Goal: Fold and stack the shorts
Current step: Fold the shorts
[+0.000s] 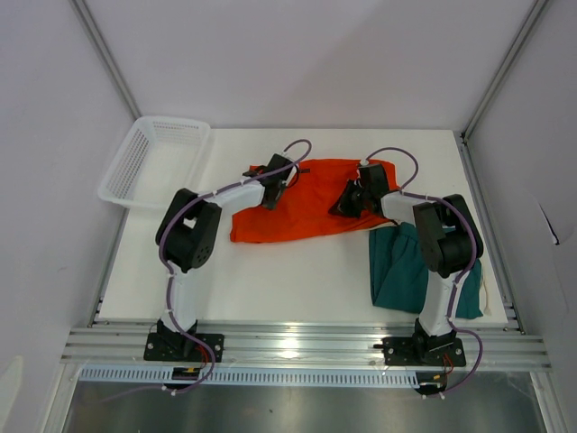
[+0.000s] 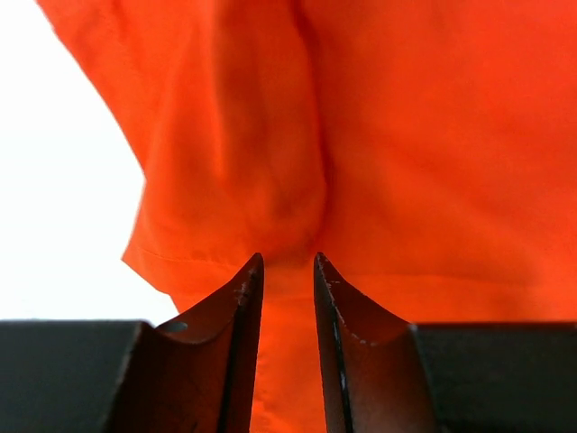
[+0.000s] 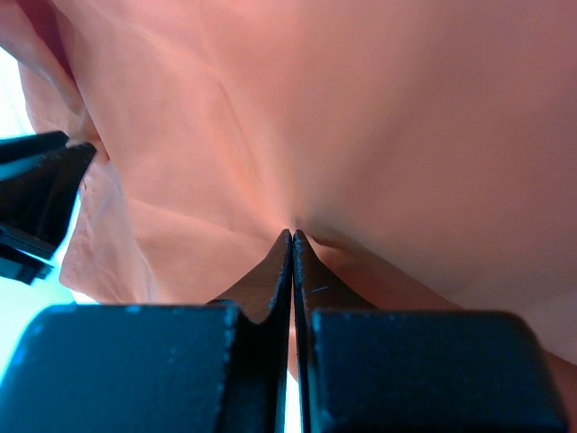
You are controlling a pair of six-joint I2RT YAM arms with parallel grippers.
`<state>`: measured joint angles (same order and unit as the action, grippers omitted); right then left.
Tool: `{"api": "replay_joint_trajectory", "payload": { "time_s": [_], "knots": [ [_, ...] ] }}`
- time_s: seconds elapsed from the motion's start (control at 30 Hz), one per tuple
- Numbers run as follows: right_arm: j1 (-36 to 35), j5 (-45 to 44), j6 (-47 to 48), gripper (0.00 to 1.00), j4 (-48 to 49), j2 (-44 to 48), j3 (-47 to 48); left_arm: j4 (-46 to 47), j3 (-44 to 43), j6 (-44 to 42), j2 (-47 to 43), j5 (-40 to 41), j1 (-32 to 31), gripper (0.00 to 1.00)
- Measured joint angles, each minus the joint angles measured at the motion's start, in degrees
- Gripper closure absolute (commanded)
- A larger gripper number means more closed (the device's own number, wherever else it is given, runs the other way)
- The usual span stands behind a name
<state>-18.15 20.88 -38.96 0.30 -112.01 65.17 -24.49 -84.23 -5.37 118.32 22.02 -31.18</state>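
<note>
Bright orange shorts point(image 1: 302, 212) of soft matt woven cloth, creased; dark teal-green shorts point(image 1: 401, 271) of matt cloth; white mesh basket point(image 1: 153, 161) of glossy plastic; smooth matt white surface point(image 1: 288, 280); brushed aluminium rail point(image 1: 297, 347), lower frame.

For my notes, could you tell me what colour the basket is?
White mesh basket, clearest in the top external view.

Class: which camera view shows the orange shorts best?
The top external view: the orange shorts appear whole, spread on the table between both arms. The left wrist view shows only a hem and folds; the right wrist view only washed-out pinched fabric.
</note>
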Motion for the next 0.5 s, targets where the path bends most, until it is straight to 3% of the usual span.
{"api": "replay_joint_trajectory", "payload": {
  "time_s": [0.37, 0.47, 0.5],
  "knots": [
    [0.0, 0.0, 0.0, 1.00, 0.0, 0.0, 0.0, -1.3, -2.6, 0.9, 2.8, -0.3, 1.0, 0.69],
    [0.0, 0.0, 0.0, 1.00, 0.0, 0.0, 0.0, -1.9, -2.8, 1.0, 2.8, -0.7, 1.1, 0.77],
    [0.0, 0.0, 0.0, 1.00, 0.0, 0.0, 0.0, -2.0, -2.9, 1.0, 2.9, -0.9, 1.1, 0.86]
  ]
}}
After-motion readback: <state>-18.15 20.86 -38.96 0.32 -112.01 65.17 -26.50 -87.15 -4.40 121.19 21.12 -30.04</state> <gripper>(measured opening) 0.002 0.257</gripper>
